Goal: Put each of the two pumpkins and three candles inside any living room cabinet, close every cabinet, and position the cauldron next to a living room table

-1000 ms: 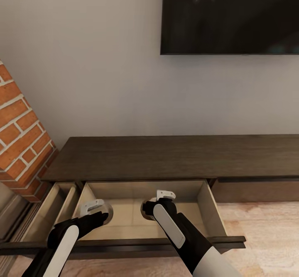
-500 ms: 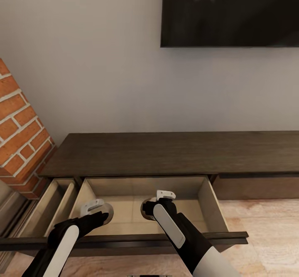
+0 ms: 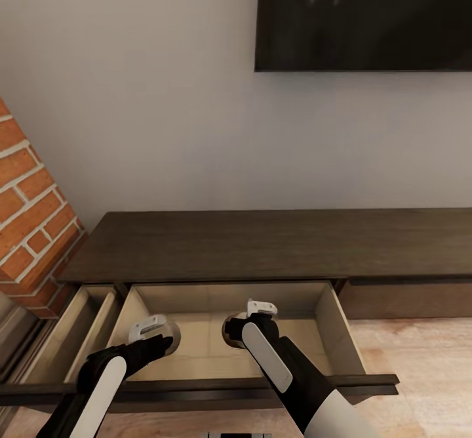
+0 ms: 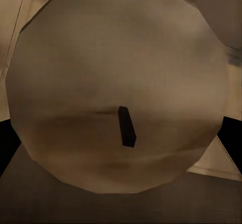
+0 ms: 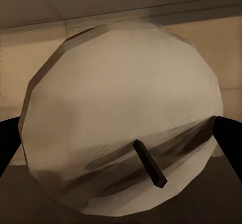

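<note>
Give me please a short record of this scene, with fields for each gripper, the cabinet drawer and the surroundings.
left gripper: shut on the left candle, held over the open drawer
right gripper: shut on the right candle, also over the open drawer
candles: cream-white, each with a dark wick
cabinet: long, low, dark-brown wood, against the wall
drawer: pulled out, pale beige inside
second drawer: at the left, also pulled out
surroundings: dark screen on the wall, brick column at the left, wooden floor
</note>
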### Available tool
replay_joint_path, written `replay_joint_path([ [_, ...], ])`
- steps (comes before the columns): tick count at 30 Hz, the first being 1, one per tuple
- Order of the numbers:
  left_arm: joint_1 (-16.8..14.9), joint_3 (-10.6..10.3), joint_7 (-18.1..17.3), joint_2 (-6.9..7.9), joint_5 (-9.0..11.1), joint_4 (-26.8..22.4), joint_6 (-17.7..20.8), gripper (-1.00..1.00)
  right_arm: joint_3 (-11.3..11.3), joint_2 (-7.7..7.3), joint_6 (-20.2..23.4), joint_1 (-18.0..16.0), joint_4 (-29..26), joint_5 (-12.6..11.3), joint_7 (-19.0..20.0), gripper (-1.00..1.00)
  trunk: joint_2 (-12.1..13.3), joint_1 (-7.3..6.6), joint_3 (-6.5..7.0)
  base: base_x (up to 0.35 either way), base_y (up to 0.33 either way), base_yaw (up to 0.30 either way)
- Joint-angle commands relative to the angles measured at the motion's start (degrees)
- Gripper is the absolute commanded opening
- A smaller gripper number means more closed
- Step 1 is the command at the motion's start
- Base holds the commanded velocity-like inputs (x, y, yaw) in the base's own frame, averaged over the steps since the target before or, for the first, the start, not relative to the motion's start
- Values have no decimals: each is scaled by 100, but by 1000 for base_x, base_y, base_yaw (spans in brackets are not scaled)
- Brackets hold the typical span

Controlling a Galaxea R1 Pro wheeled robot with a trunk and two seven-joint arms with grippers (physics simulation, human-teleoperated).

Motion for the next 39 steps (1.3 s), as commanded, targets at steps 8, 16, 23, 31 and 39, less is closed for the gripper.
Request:
replay_joint_path([
  [8, -3, -12, 49, 9, 61, -6, 6, -100, 7, 0, 10, -5, -5, -46, -49, -100, -2, 1, -5, 67, 2, 0],
  [16, -3, -12, 49, 10, 61, -23, -2, -100, 7, 0, 15, -5, -5, -48, -49, -100, -2, 1, -5, 6, 0, 0],
  [23, -3, -12, 63, 10, 61, -32, -3, -100, 7, 0, 18, -5, -5, -49, -49, -100, -283, 155, -131, 0, 0, 0],
  [31, -3, -12, 66, 3, 61, -33, -2, -100, 7, 0, 18, -5, -5, -49, -49, -100, -604, 331, -274, 0, 0, 0],
  [39, -3, -12, 66, 8, 61, -33, 4, -100, 7, 0, 13, -5, -5, -49, -49, -100, -692, 390, -443, 0, 0, 0],
])
